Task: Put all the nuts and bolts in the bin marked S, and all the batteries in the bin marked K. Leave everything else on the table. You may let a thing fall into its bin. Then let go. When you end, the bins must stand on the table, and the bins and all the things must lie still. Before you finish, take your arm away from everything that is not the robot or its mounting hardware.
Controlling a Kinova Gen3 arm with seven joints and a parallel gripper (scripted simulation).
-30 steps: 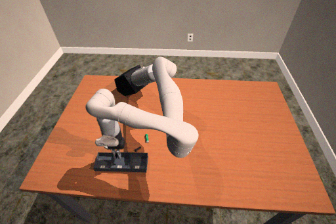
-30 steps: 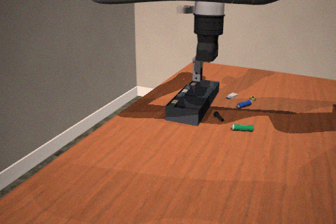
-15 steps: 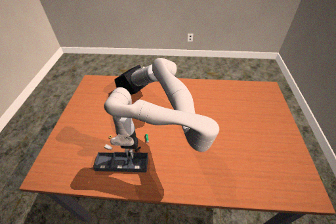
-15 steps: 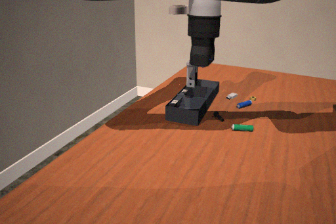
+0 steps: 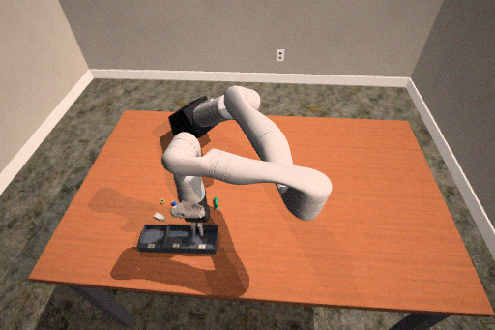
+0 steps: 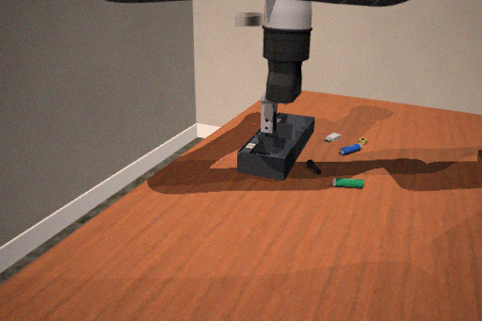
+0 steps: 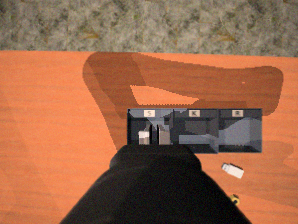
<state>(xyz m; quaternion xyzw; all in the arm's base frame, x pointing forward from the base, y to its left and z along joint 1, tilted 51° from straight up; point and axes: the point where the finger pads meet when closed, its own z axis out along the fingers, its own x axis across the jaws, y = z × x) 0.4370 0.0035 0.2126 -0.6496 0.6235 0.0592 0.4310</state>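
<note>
My gripper (image 5: 197, 232) (image 6: 269, 130) (image 7: 154, 131) points down over bin S, its fingers a narrow gap apart; I see nothing between them. The dark three-part bin block (image 5: 155, 252) (image 6: 260, 168) stands on the table; in the wrist view S is left, K middle, R right. A green battery (image 5: 216, 202) (image 6: 348, 184) and a blue battery (image 5: 174, 204) (image 6: 350, 149) lie on the table. A brass nut (image 5: 162, 201) (image 6: 362, 140) (image 7: 235, 199) lies beside the blue battery. A black bolt (image 6: 313, 167) lies near the S end of the block. Shadows darken parts of the bins.
A white USB stick (image 5: 160, 217) (image 6: 332, 137) (image 7: 232, 170) lies on the table close to the R end of the bin block. The arm's forearm spans above the table. The table's front edge (image 5: 271, 298) lies beyond the bins.
</note>
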